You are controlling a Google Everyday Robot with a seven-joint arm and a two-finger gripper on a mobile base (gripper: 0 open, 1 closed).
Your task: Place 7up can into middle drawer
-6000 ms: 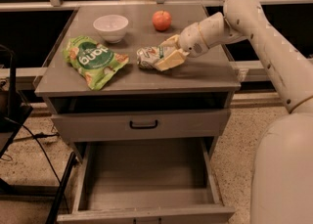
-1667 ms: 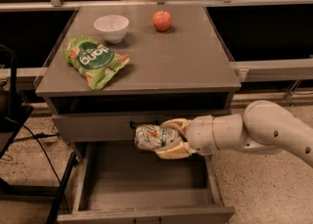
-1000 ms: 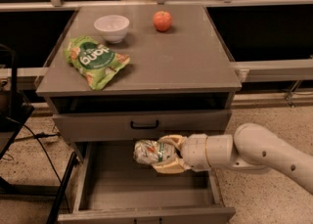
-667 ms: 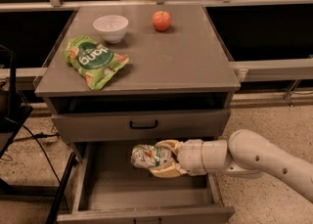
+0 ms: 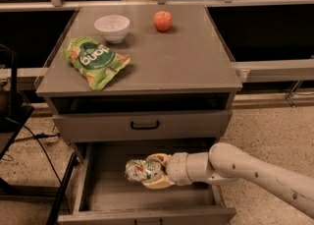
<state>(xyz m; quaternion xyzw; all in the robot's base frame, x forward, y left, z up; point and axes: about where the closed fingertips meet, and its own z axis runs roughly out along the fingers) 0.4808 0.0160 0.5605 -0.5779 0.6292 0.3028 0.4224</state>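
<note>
Found the gripper [image 5: 151, 172] low inside the open middle drawer [image 5: 105, 190], clenched on the 7up can [image 5: 135, 169], with one tan finger behind the can and one in front. Saw the can lying on its side, its free end pointing left, over the drawer's grey bottom, left of centre. Could not tell whether it touched the bottom or hung just clear.

Traced the arm [image 5: 260, 174] in from the lower right corner, rising slightly toward the drawer, then bending at a rounded joint beside the drawer's right wall. Saw the wrist [image 5: 189, 167] run nearly level from that bend, leftward across the drawer, ending in the gripper turned sideways, so that the fingers closed on the can from back and front.

Noted the upper drawer [image 5: 88, 126] shut directly above, flat grey front showing, black handle [image 5: 144, 125] at its middle, apart from the arm.

Saw three things on top of the desk [image 5: 181, 57], well away from the gripper: a white bowl [image 5: 112, 26] at the back left, a red apple [image 5: 163, 20] near the back middle, and a green snack bag [image 5: 94, 60] lying flat at the left side, in front of the bowl.
</note>
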